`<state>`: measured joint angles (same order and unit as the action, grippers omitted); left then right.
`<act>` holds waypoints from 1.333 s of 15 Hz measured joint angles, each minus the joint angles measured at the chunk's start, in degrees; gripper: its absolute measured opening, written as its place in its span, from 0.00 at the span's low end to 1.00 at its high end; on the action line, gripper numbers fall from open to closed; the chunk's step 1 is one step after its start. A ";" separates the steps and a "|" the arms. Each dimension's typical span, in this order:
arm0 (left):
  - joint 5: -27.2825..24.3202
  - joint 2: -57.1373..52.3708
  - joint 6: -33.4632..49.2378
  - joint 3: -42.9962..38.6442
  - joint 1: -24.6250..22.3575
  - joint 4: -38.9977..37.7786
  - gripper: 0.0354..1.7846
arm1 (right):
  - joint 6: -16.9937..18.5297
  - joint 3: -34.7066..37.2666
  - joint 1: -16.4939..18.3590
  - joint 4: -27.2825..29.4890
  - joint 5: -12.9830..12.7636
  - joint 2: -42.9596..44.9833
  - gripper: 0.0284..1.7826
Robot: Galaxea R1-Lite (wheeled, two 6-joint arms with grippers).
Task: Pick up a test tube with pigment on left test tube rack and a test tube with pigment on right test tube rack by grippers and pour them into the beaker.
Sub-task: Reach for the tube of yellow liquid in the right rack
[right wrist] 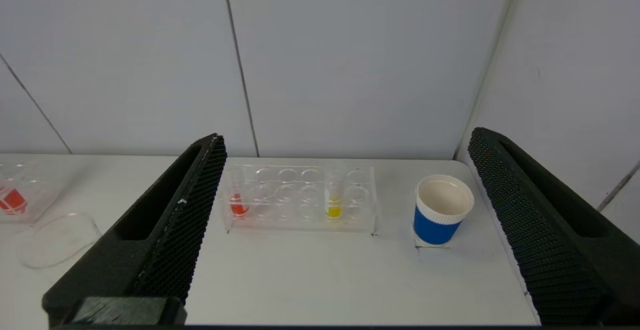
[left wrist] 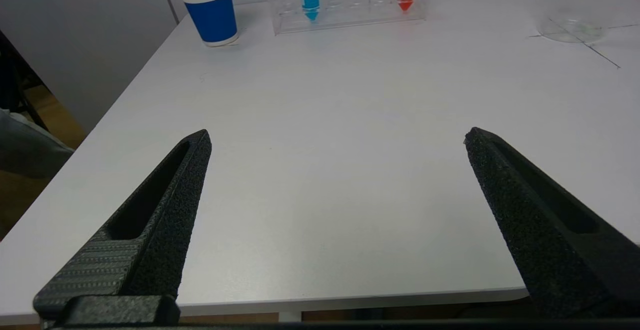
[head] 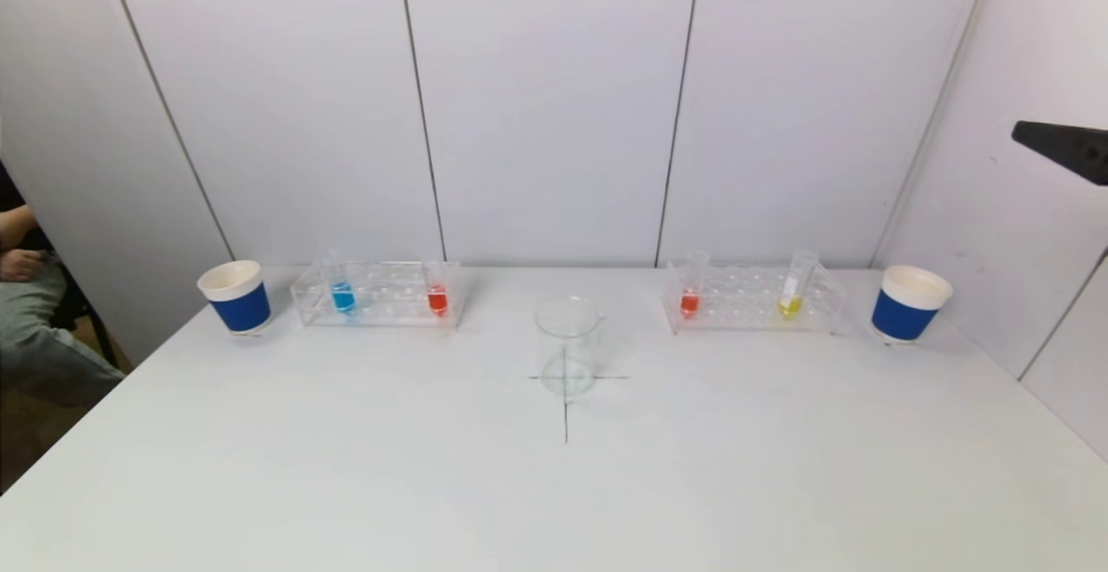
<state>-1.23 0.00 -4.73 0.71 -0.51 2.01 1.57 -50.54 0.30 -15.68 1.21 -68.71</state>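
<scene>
A seated person (head: pixel 26 312) is cut off at the head view's left edge. The beaker (left wrist: pixel 575 10) loses its top in the left wrist view; a dark object (head: pixel 1065 150) is clipped at right.

Clear glass beaker (head: pixel 567 345), matt white table (head: pixel 554 485)

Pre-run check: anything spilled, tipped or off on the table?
Nothing stands out. The four tubes sit in the left rack and right rack, the beaker stands upright and looks empty, both cups are upright, and no spill shows on the table.
</scene>
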 joint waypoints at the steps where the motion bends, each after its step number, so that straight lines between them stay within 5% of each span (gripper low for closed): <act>1: 0.02 0.00 0.02 0.00 0.00 0.00 0.99 | 0.00 1.45 -0.04 -2.86 0.02 -1.94 0.99; 15: 0.00 0.00 0.00 0.00 0.00 0.00 0.99 | -0.43 15.07 -0.26 -38.29 0.44 -28.78 0.99; 20: 0.00 0.00 0.00 0.00 0.02 -0.01 0.99 | -0.39 18.65 -0.99 -56.34 0.22 -40.45 0.99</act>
<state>-1.23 0.00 -4.73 0.71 -0.49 2.00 1.18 -31.89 -0.68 -72.02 1.43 -109.15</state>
